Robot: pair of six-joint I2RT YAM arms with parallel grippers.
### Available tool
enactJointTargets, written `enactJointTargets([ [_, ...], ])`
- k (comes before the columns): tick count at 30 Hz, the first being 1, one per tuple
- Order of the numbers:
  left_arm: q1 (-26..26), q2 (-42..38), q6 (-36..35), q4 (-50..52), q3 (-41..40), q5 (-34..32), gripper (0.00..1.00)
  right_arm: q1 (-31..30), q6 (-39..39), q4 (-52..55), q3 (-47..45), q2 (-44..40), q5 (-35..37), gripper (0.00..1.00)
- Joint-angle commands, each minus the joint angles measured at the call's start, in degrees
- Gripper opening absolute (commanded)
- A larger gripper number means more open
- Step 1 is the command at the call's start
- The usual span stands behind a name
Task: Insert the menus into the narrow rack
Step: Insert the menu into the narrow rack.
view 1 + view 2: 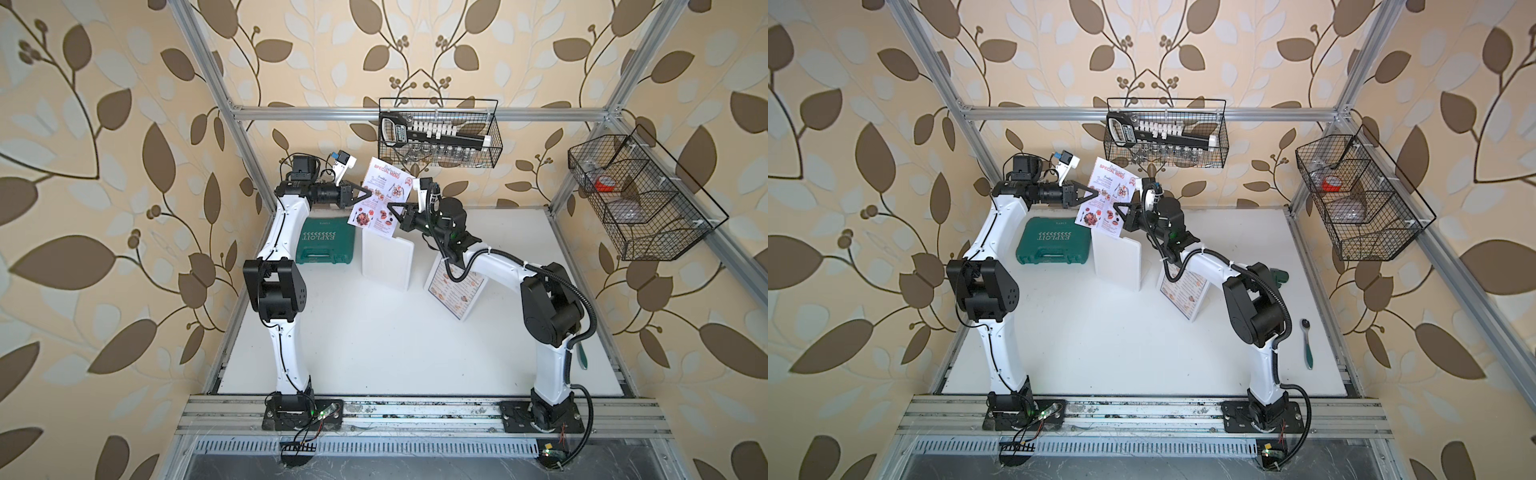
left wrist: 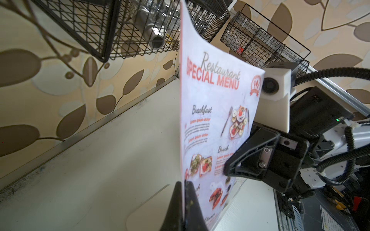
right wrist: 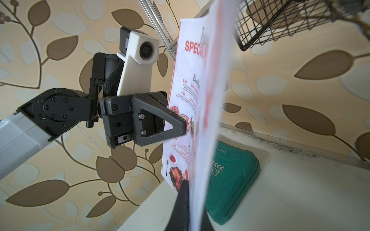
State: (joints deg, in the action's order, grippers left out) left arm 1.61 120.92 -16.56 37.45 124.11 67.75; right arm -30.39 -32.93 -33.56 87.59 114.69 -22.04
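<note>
Nearest, the navy-bordered menu (image 1: 455,293) sits tilted on the table under the right arm, just beside the white rack (image 1: 386,266) and not yet inserted. Above the rack, the Special Menu (image 1: 383,187) hangs in the air. The left gripper (image 1: 370,194) is pinched shut on one side edge and the right gripper (image 1: 390,206) on the opposite edge. Whether its lowest corner touches the rack cannot be told. To do this step well, both arms should probably keep the sheet taut, square its bottom edge to the slot and descend together, clear of the wire basket (image 1: 438,133) behind. The sheet is thin and white-pink, with a red title and food photos. It bows visibly in the wrist views, so it would likely buckle if pushed.
</note>
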Motion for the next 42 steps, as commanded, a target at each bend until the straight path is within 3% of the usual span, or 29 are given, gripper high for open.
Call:
enactJointTargets([
  [1, 0.5, -0.5, -0.8, -0.6, 1.6, 2.9, 0.06, -0.4, 1.4, -0.3, -1.7, -3.3, 1.0, 0.0],
  [11, 0.6, -1.0, -0.5, -0.7, 1.3, 3.9, 0.18, -0.2, 3.0, 0.9, -4.3, -5.8, 0.3, 0.0],
  [42, 0.6, -1.5, -0.1, -2.1, 0.0, 3.9, 0.23, 1.0, 5.2, -0.1, -7.5, -7.0, -1.1, 0.0],
])
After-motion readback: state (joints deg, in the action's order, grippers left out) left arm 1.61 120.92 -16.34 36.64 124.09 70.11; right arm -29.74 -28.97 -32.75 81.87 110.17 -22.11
